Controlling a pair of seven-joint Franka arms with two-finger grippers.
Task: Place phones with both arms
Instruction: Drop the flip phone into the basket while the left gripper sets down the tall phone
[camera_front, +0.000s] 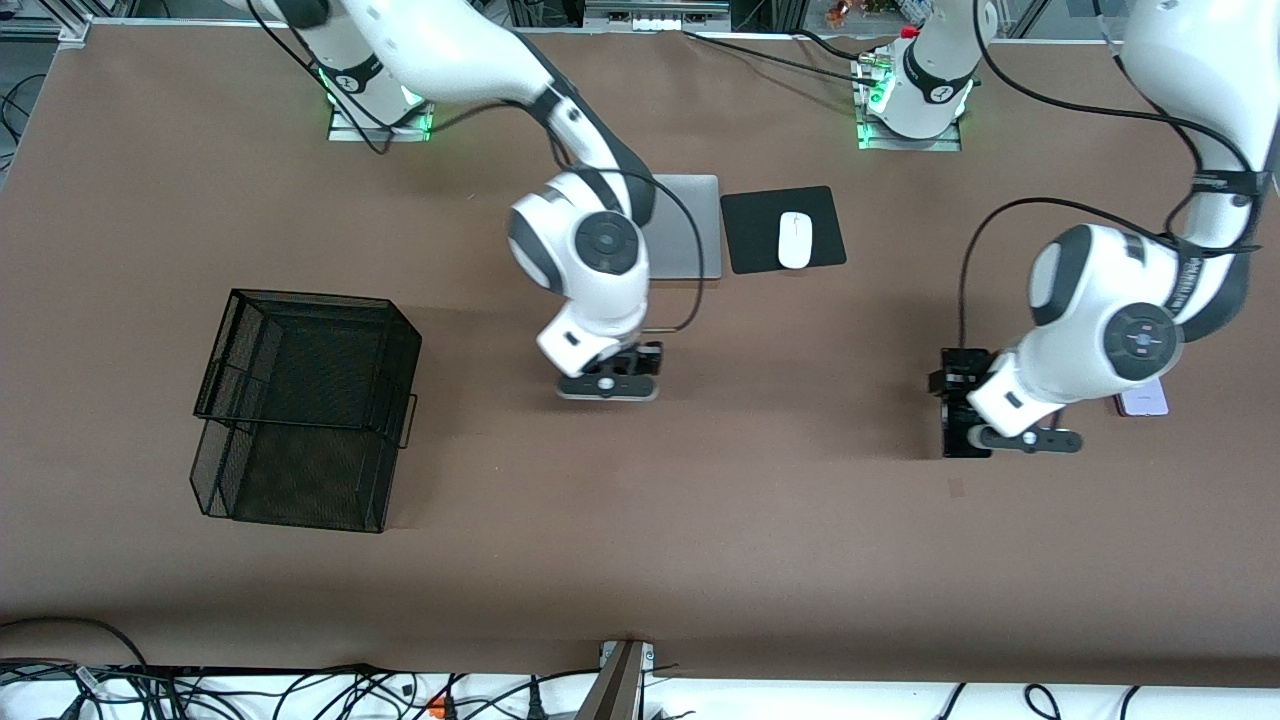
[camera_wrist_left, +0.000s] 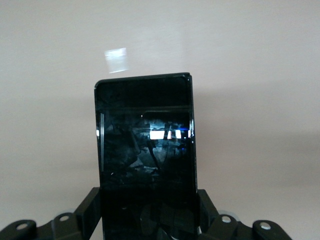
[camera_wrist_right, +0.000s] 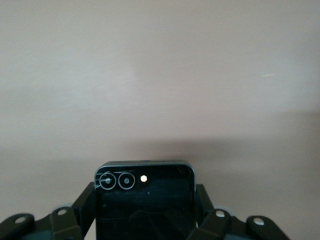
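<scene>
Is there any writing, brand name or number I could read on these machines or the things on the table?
None can be read.
Left arm: print along a dark band near its wrist, too small to read.
Round badges on both arm wrists: too small to read.
Long black phone in the left claw: only reflections, no text.
Small black phone in the right claw: two camera rings, no lettering.
Laptop, mouse: no visible marks.

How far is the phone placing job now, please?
Nothing looks placed yet. The left pincer is shut on the long black phone; the right pincer is shut on the small black phone. The lilac phone lies untouched on the table.
</scene>
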